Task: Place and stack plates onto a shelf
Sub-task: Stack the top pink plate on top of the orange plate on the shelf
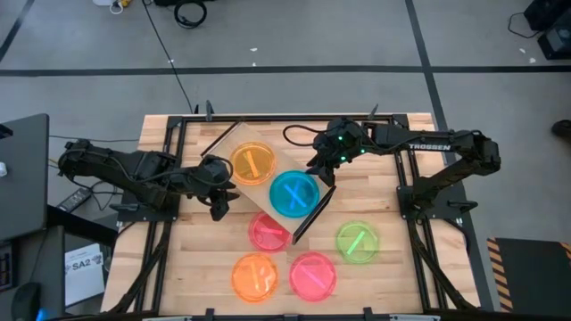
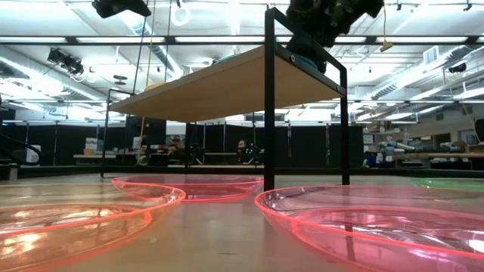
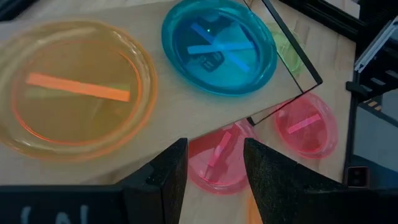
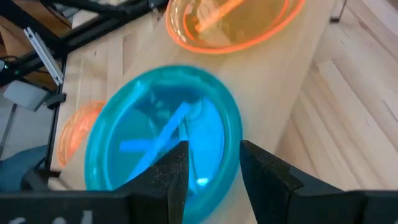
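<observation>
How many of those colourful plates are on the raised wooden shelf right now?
2: an orange plate and a cyan plate, side by side on the shelf. Stacked plates beneath either could be hidden.

The plates look like glossy translucent plastic. The shelf is smooth pale wood. The tabletop is slatted matt wood.

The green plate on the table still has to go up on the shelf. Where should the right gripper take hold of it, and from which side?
Grip the green plate by its raised rim on the edge facing the right gripper, coming down from above. It lies flat on the table, apart from the others, so only the thin rim offers the fingers a hold.
</observation>
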Robot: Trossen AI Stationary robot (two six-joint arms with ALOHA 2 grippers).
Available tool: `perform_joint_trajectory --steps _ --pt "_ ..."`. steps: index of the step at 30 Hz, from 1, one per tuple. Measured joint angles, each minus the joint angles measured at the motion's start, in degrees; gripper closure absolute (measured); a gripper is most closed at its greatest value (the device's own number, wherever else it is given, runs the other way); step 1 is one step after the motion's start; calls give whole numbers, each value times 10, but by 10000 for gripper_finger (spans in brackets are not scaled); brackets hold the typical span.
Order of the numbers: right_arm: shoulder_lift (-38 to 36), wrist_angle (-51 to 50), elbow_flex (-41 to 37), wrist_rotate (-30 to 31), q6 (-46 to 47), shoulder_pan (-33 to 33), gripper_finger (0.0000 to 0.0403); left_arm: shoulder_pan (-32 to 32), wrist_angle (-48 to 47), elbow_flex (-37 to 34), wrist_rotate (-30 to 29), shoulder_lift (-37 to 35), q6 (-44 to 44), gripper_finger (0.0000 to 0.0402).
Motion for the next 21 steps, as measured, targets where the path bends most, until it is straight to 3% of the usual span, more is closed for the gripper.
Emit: perform_joint_trajectory --steps 5,12,21 --pt "-51 -65 0 21 6 30 254 -41 -3 -1 -6 19 -48 237" --pt "-128 -143 0 124 43 124 253 -107 1 0 -38 83 -125 237" --pt "-199 -140 -77 199 131 252 253 -157 0 0 -47 188 -222 237"
